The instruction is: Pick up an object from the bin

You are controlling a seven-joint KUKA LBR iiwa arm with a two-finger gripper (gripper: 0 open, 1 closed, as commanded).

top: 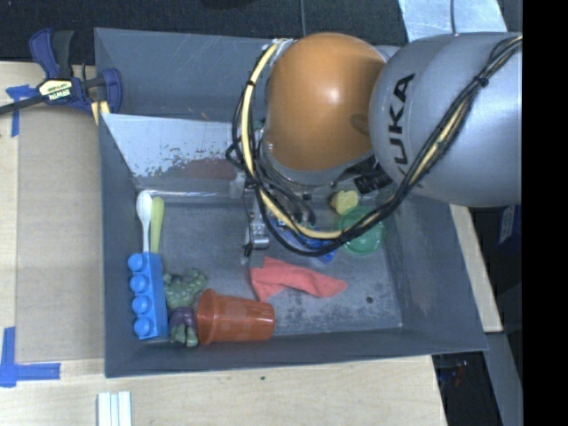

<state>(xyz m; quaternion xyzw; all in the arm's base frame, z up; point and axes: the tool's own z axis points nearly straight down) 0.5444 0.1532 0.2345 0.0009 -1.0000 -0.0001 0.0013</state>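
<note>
My gripper (256, 240) hangs low in the middle of the bin, mostly hidden under the orange dome and cables. Its tip stands just above the left end of a crumpled red cloth (297, 280), which lies flat on the bin floor. A red-orange plastic cup (235, 318) lies on its side just in front of the cloth. To the right, under the arm, a green object (365, 238) with a yellow ball (345, 201) on it is partly covered by cables.
Along the left wall lie a white spoon, a yellow-green object and a blue studded block (147, 296). A green and purple toy figure (184, 304) sits between the block and the cup. The arm covers the back right of the bin.
</note>
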